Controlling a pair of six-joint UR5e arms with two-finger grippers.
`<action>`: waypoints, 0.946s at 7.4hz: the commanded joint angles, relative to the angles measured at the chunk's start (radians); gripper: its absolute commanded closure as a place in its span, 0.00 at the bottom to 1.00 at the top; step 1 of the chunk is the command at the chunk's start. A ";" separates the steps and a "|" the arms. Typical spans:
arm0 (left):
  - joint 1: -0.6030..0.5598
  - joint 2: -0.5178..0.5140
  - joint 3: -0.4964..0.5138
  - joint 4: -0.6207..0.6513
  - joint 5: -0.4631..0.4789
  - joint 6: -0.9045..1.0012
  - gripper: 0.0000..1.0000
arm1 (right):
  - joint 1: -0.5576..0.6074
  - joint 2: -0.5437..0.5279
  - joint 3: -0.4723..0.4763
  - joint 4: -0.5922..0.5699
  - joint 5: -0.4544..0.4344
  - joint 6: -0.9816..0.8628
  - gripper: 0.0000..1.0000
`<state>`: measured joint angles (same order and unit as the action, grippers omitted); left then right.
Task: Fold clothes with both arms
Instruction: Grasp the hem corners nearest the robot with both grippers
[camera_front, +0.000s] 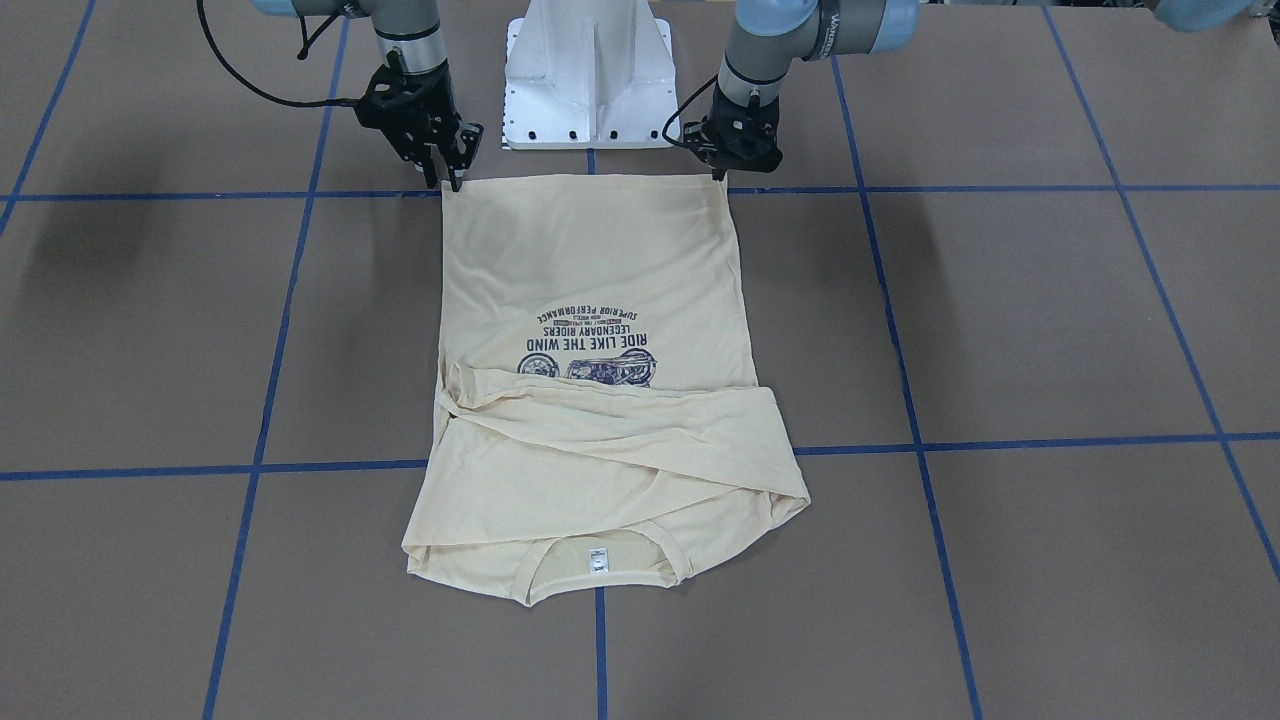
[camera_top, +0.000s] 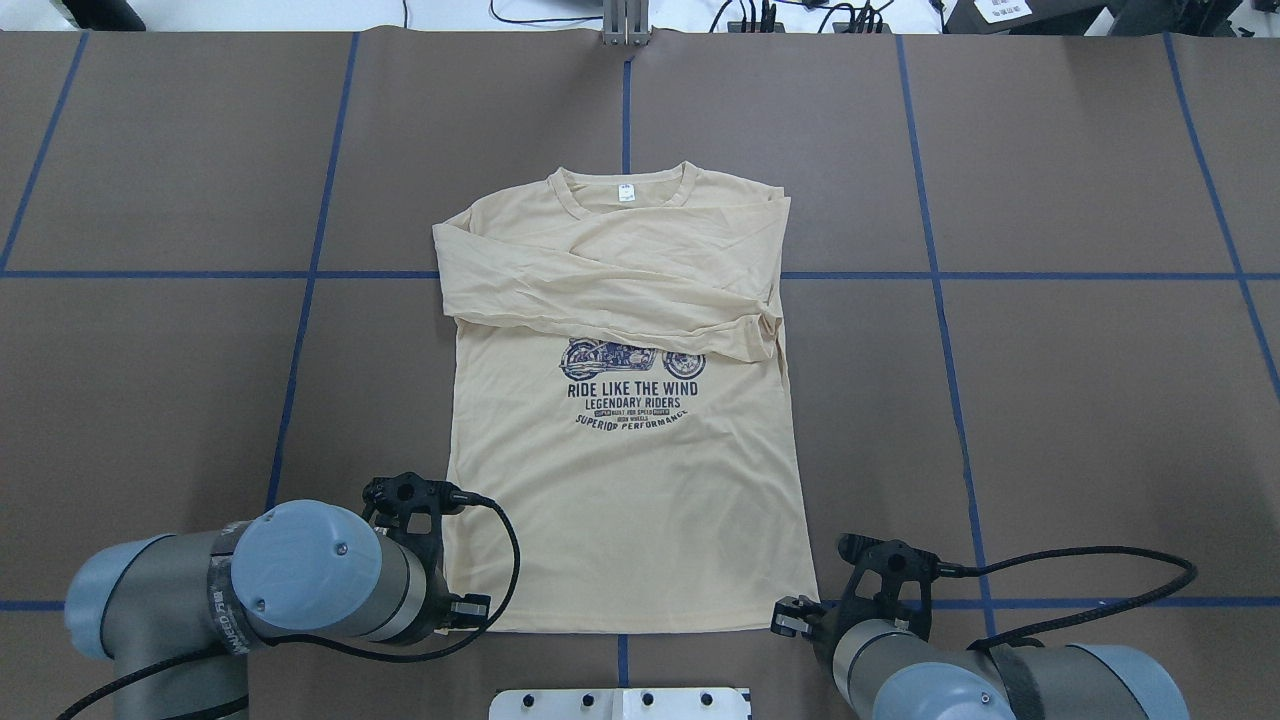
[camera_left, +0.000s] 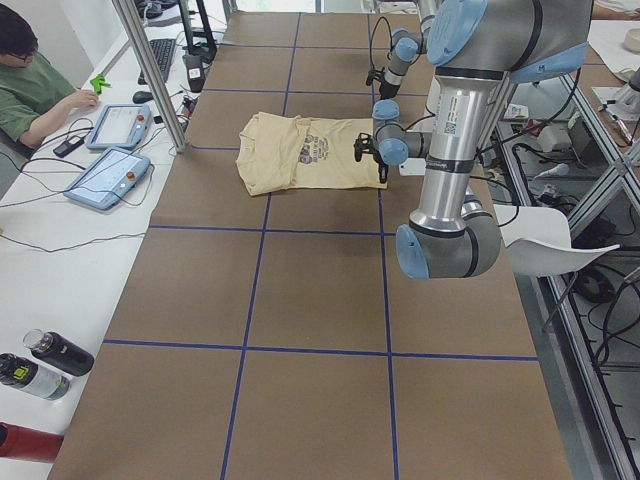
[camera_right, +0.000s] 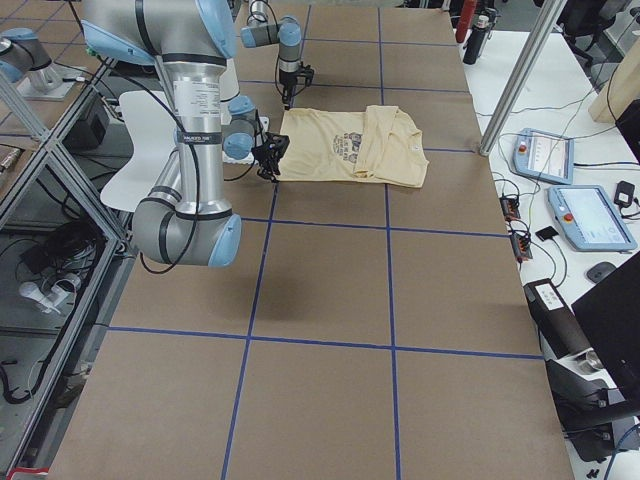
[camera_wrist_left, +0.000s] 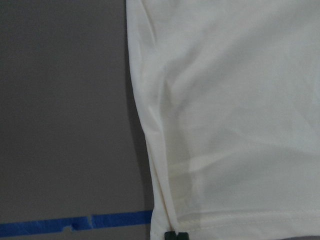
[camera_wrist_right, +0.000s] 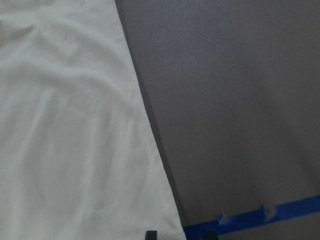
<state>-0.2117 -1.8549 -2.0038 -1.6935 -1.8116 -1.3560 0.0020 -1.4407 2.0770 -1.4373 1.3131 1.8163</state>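
Observation:
The cream-yellow long-sleeved shirt (camera_front: 600, 280) (camera_top: 630, 480) lies flat on the brown table, print up. Both sleeves are folded across the chest, and the collar with its white label (camera_top: 625, 192) points away from the robot. My left gripper (camera_front: 720, 176) (camera_top: 466, 608) (camera_wrist_left: 176, 235) sits at one hem corner, its tips close together and pinching the fabric. At the other hem corner is my right gripper (camera_front: 450, 182) (camera_top: 790, 615) (camera_wrist_right: 179, 234). Its fingertips (camera_wrist_right: 150, 234) stand apart, with the corner between them.
The white pedestal base (camera_front: 588, 80) stands just behind the hem, between the arms. Blue tape lines (camera_top: 312, 275) grid the table. In the exterior left view a person (camera_left: 30, 80) sits at a side desk with control tablets (camera_left: 120, 125); bottles (camera_left: 50, 355) lie nearer.

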 joint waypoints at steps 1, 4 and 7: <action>0.000 -0.001 -0.004 0.000 0.001 0.000 1.00 | -0.002 0.002 -0.002 0.000 0.000 0.000 0.63; -0.002 0.011 -0.038 0.002 -0.002 0.000 1.00 | -0.002 0.014 -0.008 0.000 -0.002 0.035 1.00; -0.003 0.009 -0.093 0.009 -0.012 0.000 1.00 | 0.025 0.014 0.088 -0.012 0.005 0.051 1.00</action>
<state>-0.2137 -1.8477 -2.0575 -1.6903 -1.8157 -1.3570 0.0079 -1.4256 2.0978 -1.4399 1.3122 1.8653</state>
